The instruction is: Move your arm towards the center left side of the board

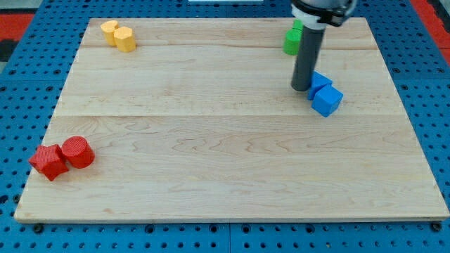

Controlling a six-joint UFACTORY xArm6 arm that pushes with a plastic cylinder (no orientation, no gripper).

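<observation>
My tip (pixel 301 88) rests on the wooden board (pixel 211 133) in the view's upper right part, at the end of the dark rod. It stands just left of two blue blocks: a blue cube (pixel 327 100) and a second blue block (pixel 320 81) behind it, touching or nearly touching the latter. A green block (pixel 292 39) sits just above, partly hidden by the rod. Two yellow blocks (pixel 118 34) lie at the board's top left. A red star-shaped block (pixel 48 161) and a red cylinder (pixel 77 152) lie at the lower left edge.
The board lies on a blue perforated table (pixel 21 84). A red strip (pixel 430 14) shows at the view's top right corner.
</observation>
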